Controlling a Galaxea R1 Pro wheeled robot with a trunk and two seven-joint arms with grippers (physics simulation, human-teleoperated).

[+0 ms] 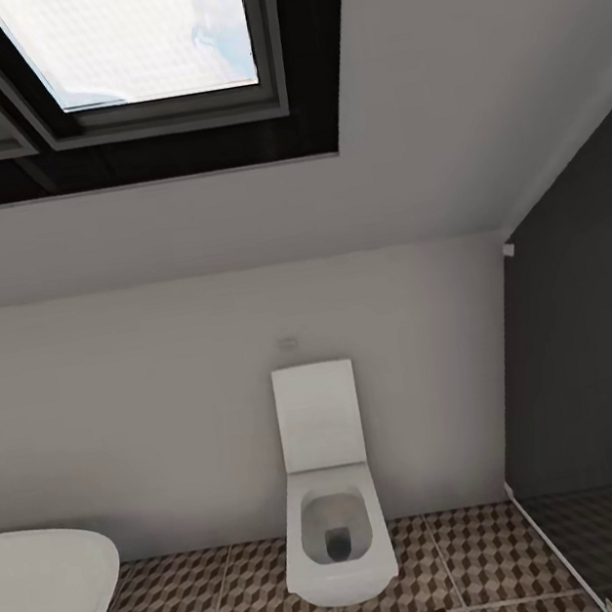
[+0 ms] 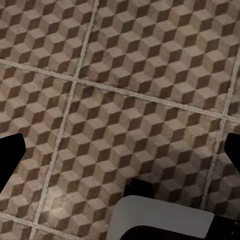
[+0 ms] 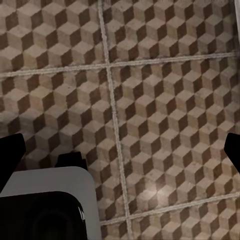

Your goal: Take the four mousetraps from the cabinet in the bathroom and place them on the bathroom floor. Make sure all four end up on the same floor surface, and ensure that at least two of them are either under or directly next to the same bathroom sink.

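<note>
No mousetraps in sight here, just a toilet point(image 1: 329, 500) on the patterned floor point(image 2: 125, 90), both tools point(image 2: 120, 155) point(image 3: 120, 155) spread with nothing between them; traps are probably light and stiff, so grab the base edges.

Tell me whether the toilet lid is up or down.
Up. In the head view the toilet shows its open bowl, and the lid stands upright against the wall.

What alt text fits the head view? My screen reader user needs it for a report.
A white toilet stands against a pale wall on brown cube-patterned floor tiles, lid up. A white bathtub rim shows at lower left, a dark glass panel at right, a skylight overhead.
</note>
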